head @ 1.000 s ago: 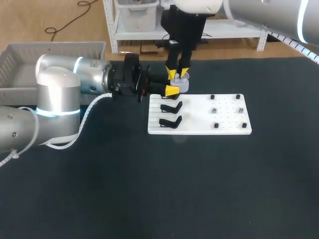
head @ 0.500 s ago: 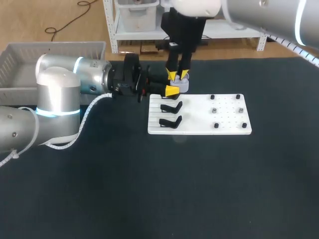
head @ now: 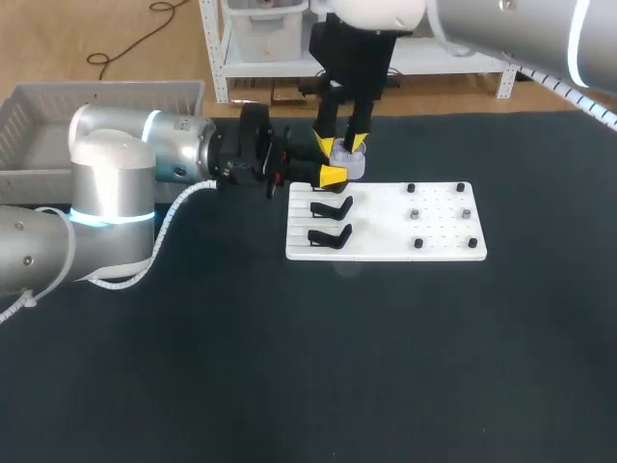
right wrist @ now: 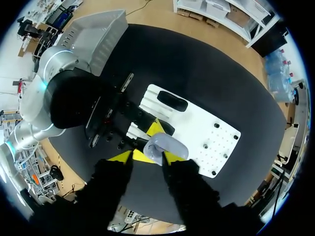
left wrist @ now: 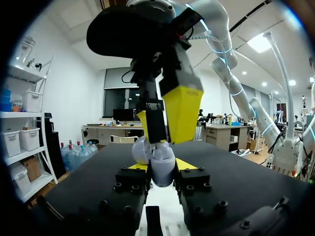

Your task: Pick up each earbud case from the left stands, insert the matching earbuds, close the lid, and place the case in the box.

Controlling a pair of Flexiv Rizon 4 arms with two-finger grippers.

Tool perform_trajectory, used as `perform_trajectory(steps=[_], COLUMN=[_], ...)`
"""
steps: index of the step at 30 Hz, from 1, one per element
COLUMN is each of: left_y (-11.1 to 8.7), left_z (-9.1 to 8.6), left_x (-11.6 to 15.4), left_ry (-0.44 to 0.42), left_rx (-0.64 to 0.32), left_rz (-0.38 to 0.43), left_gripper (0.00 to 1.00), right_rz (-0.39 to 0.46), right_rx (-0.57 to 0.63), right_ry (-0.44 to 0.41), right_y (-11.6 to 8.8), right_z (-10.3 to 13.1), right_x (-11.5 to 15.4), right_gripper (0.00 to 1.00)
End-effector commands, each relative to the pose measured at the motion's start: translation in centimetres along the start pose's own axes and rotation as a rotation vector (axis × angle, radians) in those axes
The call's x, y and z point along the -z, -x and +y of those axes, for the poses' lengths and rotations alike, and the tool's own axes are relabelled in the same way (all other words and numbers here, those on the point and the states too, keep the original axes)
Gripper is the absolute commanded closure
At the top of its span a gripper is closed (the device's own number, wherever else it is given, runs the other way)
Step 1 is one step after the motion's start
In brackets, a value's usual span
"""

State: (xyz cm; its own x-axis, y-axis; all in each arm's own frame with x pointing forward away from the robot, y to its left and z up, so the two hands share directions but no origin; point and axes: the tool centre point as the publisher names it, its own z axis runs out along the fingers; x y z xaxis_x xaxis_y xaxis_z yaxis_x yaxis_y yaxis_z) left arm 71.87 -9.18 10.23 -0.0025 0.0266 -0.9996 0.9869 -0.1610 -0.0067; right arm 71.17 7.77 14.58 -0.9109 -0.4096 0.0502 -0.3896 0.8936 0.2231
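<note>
The left tool [left wrist: 161, 167] is clamping a pale grey, rounded plastic earbud case [head: 349, 166] between both yellow tips. It is holding the case in the air over the rear left corner of the white flat stand board [head: 439, 231] on the black bench [head: 289, 367]. The right tool [head: 347, 145] is hanging directly above the case with its fingers spread and pointing straight down. Its tips are flanking the top of the case rather than pinching it.

The case is standing upright in the left tool's grip, with its long axis running up toward the right tool. The left arm is reaching in level from the side and the right arm from overhead, so the two tools are meeting at right angles on the case. From here, it cannot be told whether the lid is open.

Two black curved stands [head: 331, 207] are sitting empty on the board just in front of the held case. The grey plastic box [head: 39, 125] is waiting well apart at the bench's far left, behind the left arm.

Compared with a second ago, the right tool's fingers are standing slightly wider apart. Its wrist is staying at about the same height. The left tool and the case are showing no visible shift.

The next move likely depends on the right tool working from above while the left keeps the case steady.
</note>
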Motion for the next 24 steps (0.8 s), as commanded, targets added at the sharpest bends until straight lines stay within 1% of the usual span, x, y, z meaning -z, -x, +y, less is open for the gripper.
perform_trajectory(steps=[1,5,7,10,12,13,14,17,19,24], left_y=[0.0,0.0,0.0,0.0,0.0,0.0,0.0,0.0,0.0,0.0], left_z=[0.0,0.0,0.0,0.0,0.0,0.0,0.0,0.0,0.0,0.0], left_x=[0.0,0.0,0.0,0.0,0.0,0.0,0.0,0.0,0.0,0.0], left_ry=[0.0,0.0,0.0,0.0,0.0,0.0,0.0,0.0,0.0,0.0], left_rx=[0.0,0.0,0.0,0.0,0.0,0.0,0.0,0.0,0.0,0.0], left_rz=[0.001,0.001,0.001,0.001,0.001,0.001,0.001,0.001,0.001,0.001], left_gripper=[1.0,1.0,1.0,1.0,1.0,1.0,1.0,1.0,1.0,1.0], right_rz=[-0.03,-0.071,-0.108,-0.188,-0.238,-0.269,-0.298,-0.358,-0.379,-0.392], right_rx=[0.004,-0.016,-0.053,-0.154,-0.241,-0.287,-0.328,-0.421,-0.463,-0.501], right_ry=[0.017,0.056,0.049,0.004,-0.003,-0.022,-0.017,-0.045,-0.066,-0.105], right_y=[-1.3,-1.8,-1.6,-0.7,0.0,0.4,0.7,1.5,1.9,2.6], right_z=[0.3,0.5,0.2,-0.8,-1.8,-2.3,-2.8,-4.3,-5.2,-6.9], right_x=[1.9,4.2,5.2,6.0,6.3,6.4,6.5,6.3,5.9,4.9], right_gripper=[0.0,0.0,0.0,0.0,0.0,0.0,0.0,0.0,0.0,0.0])
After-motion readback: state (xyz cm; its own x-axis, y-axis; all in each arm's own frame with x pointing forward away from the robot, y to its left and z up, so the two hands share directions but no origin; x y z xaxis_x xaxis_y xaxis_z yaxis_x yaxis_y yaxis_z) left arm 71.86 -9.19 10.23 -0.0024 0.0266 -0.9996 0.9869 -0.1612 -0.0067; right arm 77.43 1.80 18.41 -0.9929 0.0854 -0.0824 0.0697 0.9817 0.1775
